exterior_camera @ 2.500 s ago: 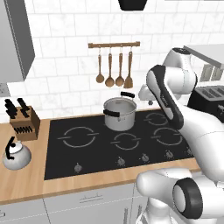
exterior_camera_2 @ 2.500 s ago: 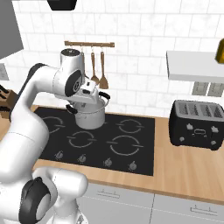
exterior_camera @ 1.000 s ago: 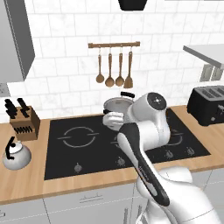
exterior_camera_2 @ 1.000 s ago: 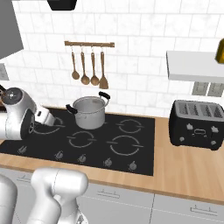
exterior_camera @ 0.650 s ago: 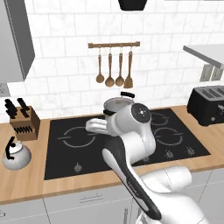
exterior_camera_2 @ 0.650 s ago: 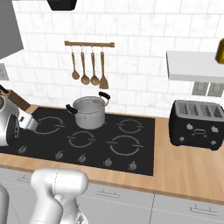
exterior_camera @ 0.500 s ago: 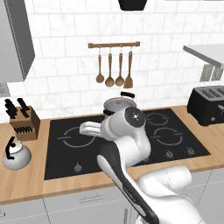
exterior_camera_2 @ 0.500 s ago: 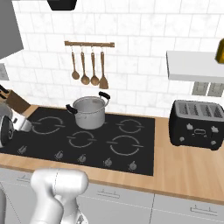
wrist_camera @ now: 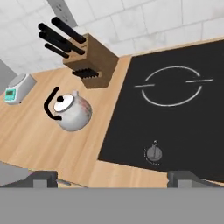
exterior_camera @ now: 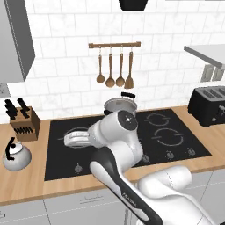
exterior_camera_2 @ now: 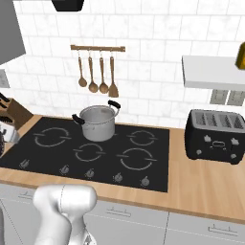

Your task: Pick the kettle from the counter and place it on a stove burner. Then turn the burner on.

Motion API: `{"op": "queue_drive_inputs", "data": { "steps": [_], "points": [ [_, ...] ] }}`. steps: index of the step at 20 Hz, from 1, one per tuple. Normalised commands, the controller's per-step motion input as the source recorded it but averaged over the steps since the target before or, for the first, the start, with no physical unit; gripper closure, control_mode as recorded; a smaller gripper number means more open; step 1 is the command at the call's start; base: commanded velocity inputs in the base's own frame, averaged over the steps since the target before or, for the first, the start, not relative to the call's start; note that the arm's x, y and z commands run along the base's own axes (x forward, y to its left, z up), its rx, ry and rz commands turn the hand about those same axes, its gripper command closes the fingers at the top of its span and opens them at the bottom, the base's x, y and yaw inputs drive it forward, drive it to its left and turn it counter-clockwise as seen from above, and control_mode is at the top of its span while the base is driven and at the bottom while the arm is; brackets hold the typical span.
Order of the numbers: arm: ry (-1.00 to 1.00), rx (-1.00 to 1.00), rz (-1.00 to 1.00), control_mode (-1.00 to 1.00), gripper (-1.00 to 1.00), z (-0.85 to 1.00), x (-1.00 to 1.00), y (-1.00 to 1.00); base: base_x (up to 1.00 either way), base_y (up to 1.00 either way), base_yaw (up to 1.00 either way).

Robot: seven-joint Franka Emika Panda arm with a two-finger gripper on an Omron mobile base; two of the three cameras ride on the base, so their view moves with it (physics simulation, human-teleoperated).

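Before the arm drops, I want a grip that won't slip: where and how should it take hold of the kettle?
Probably by the black arched handle, coming from above. The kettle stands upright on the counter, apart from the knife block, so the arch is free. Its round silver body would likely slide between the fingers. The gripper is open, so it could straddle the arch.

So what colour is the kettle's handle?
Black, arching over the silver kettle; clearest in the hand view.
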Motion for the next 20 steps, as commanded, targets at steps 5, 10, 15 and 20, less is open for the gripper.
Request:
{"op": "queue_drive_inputs", "data": {
  "steps": [5,10,15,20],
  "points": [
    [0.01,-0.04,0.18,-1.0,-1.0,0.0,-0.01,0.55,0.0,0.0,0.0],
    [0.03,-0.13,0.09,-1.0,-1.0,0.0,0.0,0.69,0.0,0.0,0.0],
    [0.01,-0.17,0.01,-1.0,-1.0,0.03,0.0,0.76,0.0,0.0,0.0],
    [0.02,-0.12,0.0,-1.0,-1.0,0.14,0.0,0.71,0.0,0.0,0.0]
  ]
}}
